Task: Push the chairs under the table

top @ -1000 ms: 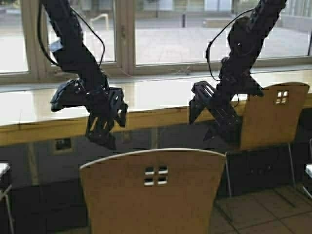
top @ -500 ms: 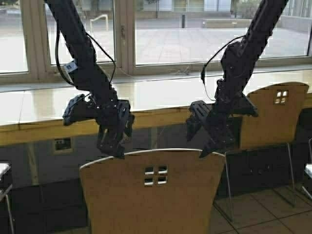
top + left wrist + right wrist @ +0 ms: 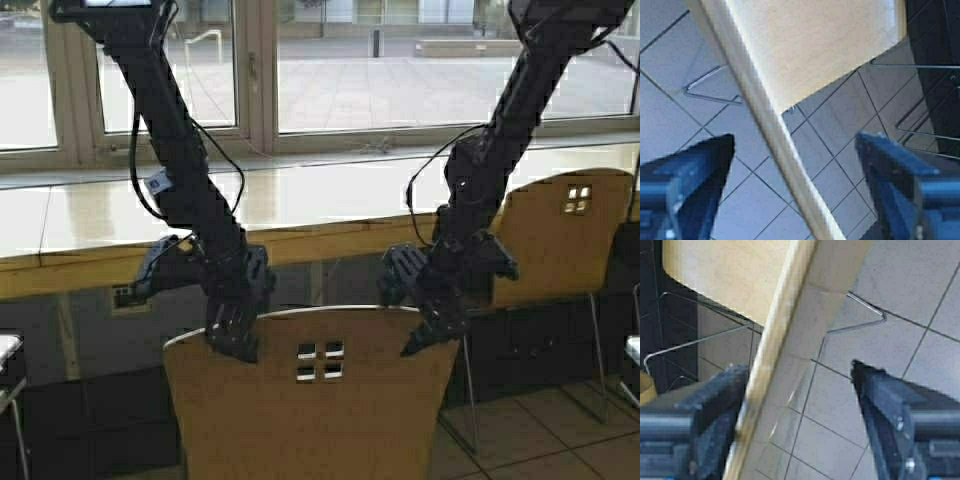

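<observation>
Over the near chair (image 3: 315, 400) backrest, both pincers gape

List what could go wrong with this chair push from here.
Both open grippers, left gripper and right gripper, only straddle the near chair's backrest top edge, so a push may tip it instead of sliding it. Uneven pushing might swing it toward the second chair at the table.

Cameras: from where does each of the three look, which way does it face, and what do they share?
High view: behind and above, facing the table; both arms show.
Left wrist view: above the near chair, facing the floor; left end effector open astride the backrest edge.
Right wrist view: likewise; right end effector open.
Shared: that chair.
</observation>
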Controlling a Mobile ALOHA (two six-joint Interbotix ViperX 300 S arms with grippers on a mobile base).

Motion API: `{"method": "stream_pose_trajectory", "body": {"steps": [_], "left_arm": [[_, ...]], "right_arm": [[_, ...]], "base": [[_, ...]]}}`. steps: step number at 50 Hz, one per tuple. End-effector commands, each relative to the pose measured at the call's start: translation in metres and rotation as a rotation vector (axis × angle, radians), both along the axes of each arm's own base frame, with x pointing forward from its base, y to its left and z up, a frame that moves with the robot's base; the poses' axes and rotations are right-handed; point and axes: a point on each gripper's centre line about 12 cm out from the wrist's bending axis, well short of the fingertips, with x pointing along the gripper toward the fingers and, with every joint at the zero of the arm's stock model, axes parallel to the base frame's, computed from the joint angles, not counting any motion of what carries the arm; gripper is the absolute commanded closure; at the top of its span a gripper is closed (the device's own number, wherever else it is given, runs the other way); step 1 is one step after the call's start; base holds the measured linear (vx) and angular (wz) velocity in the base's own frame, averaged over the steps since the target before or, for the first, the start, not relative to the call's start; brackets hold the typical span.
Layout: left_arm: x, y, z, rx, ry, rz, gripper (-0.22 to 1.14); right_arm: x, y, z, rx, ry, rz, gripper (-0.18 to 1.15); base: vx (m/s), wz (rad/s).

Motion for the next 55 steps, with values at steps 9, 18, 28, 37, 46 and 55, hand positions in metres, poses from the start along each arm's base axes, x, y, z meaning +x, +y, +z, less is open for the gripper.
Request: {"method": "stream_pose_trajectory", "body": {"steps": [9,18,28,37,46,55], "left_arm": [[0.008,-0.002,-0.014,-0.010,-0.003,0.020,-0.07],[0.007,0.002,-0.018,-0.010,0.009,0.034,0.12],[0.005,0.001,-0.020,-0.026,0.036,0.031,0.64],[0.001,0.003,-0.023,-0.041,0.059,0.067,0.88],[-0.008,0.008,-0.030,-0.030,0.085,0.071,0.87],[-0.015,0.005,-0.027,-0.025,0.094,0.056,0.87]], "right_arm": [[0.008,0.007,-0.015,0.019,0.000,0.018,0.03],[0.006,0.008,-0.018,0.023,0.010,0.024,0.16],[0.000,0.010,-0.020,0.045,0.042,0.043,0.65],[-0.004,0.010,-0.024,0.048,0.057,0.048,0.92],[-0.005,0.008,-0.029,0.051,0.068,0.050,0.92],[-0.007,0.005,-0.032,0.046,0.075,0.061,0.92]], "base": [[0.01,0.01],[0.01,0.01],[0.01,0.03],[0.04,0.08],[0.13,0.09],[0.19,0.05]]}}
